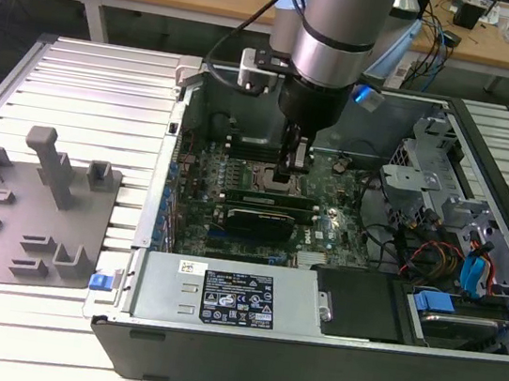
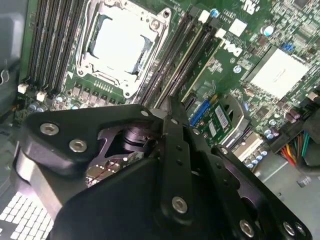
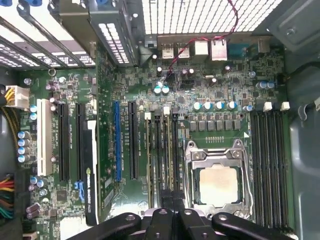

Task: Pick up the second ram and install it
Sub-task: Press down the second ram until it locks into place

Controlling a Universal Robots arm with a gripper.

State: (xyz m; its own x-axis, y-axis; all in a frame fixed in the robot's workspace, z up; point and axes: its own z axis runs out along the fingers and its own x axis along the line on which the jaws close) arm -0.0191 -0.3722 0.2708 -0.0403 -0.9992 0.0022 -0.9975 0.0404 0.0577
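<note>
The second ram (image 3: 170, 155) stands on edge in a slot just beside the processor socket (image 3: 217, 180), and the gripper (image 1: 293, 165) sits right down on its top edge, fingers pinched narrow around it, deep inside the open computer case (image 1: 241, 350); grey tray (image 1: 33, 216) lies well off at the exterior view's left

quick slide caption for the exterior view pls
Robot arm's pincer lowered into an open computer case, at the memory slots beside the CPU socket; grey plastic tray on the exterior view's left.

The exterior view looks down on the open computer case (image 1: 308, 350); both wrist views (close) share the CPU socket (image 2: 122, 45).
</note>
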